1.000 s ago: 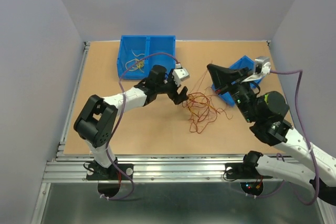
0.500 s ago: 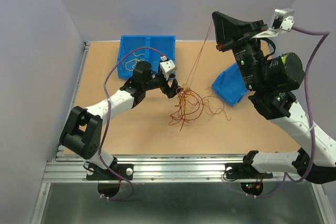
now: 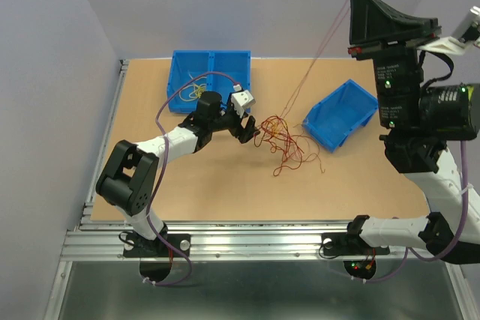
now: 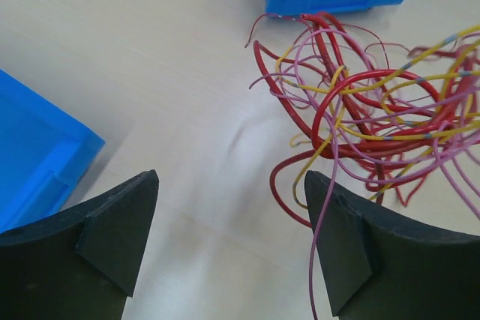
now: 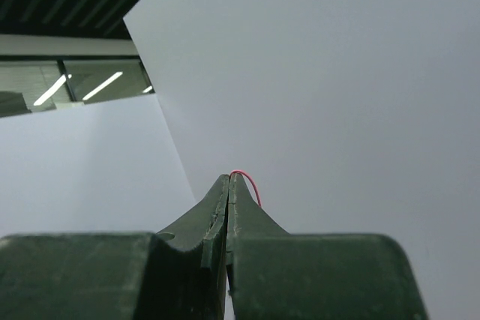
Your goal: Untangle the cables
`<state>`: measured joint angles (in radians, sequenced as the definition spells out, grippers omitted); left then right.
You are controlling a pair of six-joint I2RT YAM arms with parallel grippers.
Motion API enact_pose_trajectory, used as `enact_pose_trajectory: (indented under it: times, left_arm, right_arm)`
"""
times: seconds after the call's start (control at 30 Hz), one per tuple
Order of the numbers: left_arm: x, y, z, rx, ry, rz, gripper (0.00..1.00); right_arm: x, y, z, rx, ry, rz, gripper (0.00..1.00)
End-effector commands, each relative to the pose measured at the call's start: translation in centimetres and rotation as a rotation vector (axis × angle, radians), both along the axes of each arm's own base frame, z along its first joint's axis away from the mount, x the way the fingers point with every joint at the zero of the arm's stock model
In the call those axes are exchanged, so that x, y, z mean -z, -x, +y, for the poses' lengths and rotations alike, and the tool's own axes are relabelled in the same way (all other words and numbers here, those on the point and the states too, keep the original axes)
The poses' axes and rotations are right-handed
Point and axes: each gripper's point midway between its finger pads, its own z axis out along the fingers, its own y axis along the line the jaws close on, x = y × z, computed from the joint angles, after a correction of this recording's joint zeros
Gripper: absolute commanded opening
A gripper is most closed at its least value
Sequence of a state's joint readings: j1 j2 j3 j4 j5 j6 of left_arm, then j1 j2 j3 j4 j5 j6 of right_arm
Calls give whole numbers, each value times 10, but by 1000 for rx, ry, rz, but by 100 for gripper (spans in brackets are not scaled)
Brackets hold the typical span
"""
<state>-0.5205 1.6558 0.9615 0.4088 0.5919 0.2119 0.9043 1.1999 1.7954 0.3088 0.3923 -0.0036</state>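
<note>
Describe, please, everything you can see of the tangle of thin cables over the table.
The cables are very thin, flexible wires in red, yellow and pink, looped into one loose knot. It hangs over the tan table between the divided blue bin and the tipped blue bin, beside the open left gripper, a pink strand crossing one of its fingers. A red strand runs straight up from the knot to the raised right gripper, whose fingers are shut on its end.

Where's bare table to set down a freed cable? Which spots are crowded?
Bare: the near strip of the table in front of the cables, and the left strip beside the divided bin. Crowded: the middle, between left gripper and tilted bin; a strand rises to the right gripper.
</note>
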Motion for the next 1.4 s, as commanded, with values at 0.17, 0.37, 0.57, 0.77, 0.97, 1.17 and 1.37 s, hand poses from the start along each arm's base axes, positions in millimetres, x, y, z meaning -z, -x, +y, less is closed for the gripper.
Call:
enact_pose_trajectory:
  times: [0.17,0.37,0.57,0.77,0.97,1.17,1.37]
  left_arm:
    - [-34,-24,12,-110,-1,-99,61]
    - [-8,-37,12,-133,-68,-57,0]
    - [16,-64,25,-268,-153,-16,0]
    - [28,-77,34,-335,-196,23,0]
    - [32,-91,54,-447,-234,53,0]
    - [12,-110,84,-536,-182,78,0]
    - [-78,-109,141,-605,-22,-54,0]
  right_arm:
    - [-11,30,-78,173,-189,-91,1]
    - [-37,52,-125,270,-284,-142,1]
    - [-66,92,-175,302,-403,-237,0]
    - [-86,143,-236,283,-547,-328,1]
    - [-84,171,-264,238,-600,-379,1]
    - [-80,171,-272,284,-600,-361,0]
    - [-59,181,-293,316,-638,-356,1]
